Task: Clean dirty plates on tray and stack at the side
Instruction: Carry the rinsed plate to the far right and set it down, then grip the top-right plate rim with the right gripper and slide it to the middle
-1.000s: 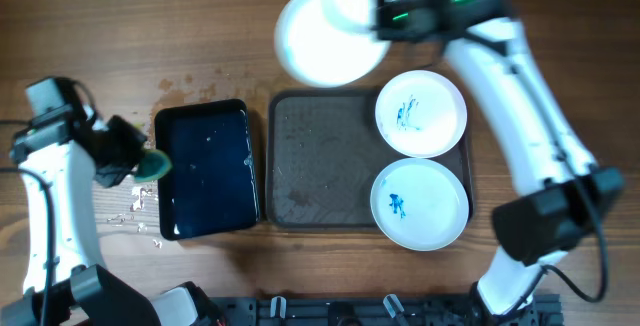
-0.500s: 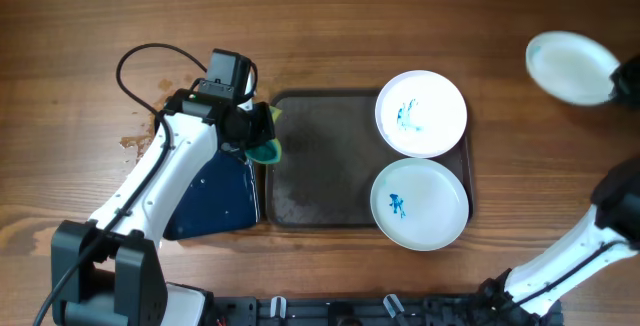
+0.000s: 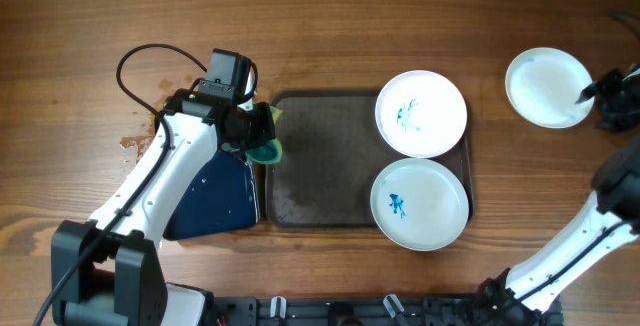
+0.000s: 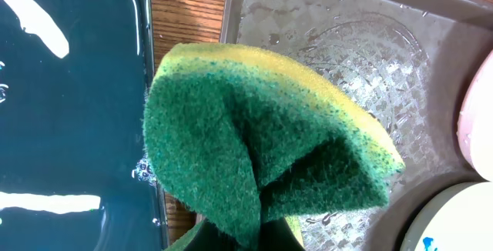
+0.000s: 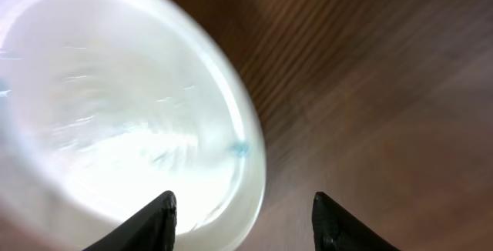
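We are pinching the folded green-and-yellow sponge (image 4: 262,135) in the left claw (image 3: 257,134), pressed together on its lower edge, and hanging it over the left rim of the tray (image 3: 320,166), likely so it is ready to scrub the next plate. Far to the right, we are setting the wiped plate (image 3: 545,86) down on the bare worktop (image 3: 400,16), well apart from the tray, where the stack seems meant to begin. The right claw (image 3: 590,92) is standing spread, its fingers straddling that plate's near rim, though the blurred wrist view is not showing whether either finger is touching it. Two smeared plates are waiting at the tray's right end, the upper plate (image 3: 421,113) and the lower plate (image 3: 419,204), just beside each other. The tray's left half is lying bare and wet, so nothing is blocking the sponge's way to them. The blue tray (image 3: 215,201) is sitting partly hidden under the left arm.
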Controlling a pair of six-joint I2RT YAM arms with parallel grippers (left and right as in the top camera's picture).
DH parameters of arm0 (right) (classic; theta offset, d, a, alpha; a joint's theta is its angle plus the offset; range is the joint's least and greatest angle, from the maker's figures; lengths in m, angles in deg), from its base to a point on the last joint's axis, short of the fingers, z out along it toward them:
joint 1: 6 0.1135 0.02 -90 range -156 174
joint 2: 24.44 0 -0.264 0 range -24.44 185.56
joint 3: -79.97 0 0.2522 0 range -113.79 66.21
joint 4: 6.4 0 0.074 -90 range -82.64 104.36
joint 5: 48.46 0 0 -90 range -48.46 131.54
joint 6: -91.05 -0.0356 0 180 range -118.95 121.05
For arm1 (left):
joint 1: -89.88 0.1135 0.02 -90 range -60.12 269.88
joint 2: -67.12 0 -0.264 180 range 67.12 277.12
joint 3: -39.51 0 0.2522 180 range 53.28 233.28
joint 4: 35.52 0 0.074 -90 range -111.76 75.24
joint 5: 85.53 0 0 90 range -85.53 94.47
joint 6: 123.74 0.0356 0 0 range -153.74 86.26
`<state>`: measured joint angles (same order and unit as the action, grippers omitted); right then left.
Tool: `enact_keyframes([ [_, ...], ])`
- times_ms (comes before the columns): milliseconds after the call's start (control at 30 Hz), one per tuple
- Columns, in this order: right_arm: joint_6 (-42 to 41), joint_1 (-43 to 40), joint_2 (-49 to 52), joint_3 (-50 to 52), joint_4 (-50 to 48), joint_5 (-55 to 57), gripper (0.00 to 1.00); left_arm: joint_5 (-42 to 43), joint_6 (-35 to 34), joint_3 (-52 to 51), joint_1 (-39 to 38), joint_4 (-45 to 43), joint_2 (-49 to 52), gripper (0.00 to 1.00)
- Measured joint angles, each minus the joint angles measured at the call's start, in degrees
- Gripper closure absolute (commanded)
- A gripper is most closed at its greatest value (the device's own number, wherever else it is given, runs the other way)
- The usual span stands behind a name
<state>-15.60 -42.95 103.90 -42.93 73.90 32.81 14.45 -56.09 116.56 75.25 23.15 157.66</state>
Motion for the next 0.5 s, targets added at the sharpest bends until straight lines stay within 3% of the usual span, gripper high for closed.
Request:
enact_keyframes([
  [33,-0.33,0.15,-3.72,0.0,0.87,-0.07,0.35,0.0,0.0,0.0,0.0,0.0,0.0,0.96],
  [100,-0.37,1.4,-14.12,-0.09,2.82,-0.5,0.54,0.0,0.0,0.0,0.0,0.02,0.0,0.96],
  [133,-0.2,2.4,-18.16,-0.17,3.74,-1.36,0.35,0.0,0.0,0.0,0.0,-0.04,0.0,0.96],
  [167,0.46,4.13,-22.6,-0.44,4.7,-3.34,0.0,0.0,0.0,0.0,0.0,-0.17,0.0,0.96],
  [233,0.9,8.68,-28.11,-1.16,4.85,-7.21,0.0,0.0,0.0,0.0,0.0,-0.5,0.0,0.96],
  [367,7.23,17.42,-26.88,0.35,5.73,-15.69,0.0,0.0,0.02,0.0,-0.04,-1.9,0.0,0.96],
  [500,7.3,24.87,-24.57,12.66,6.34,-13.73,0.01,0.0,0.09,0.0,-0.11,-2.01,0.0,0.96],
])
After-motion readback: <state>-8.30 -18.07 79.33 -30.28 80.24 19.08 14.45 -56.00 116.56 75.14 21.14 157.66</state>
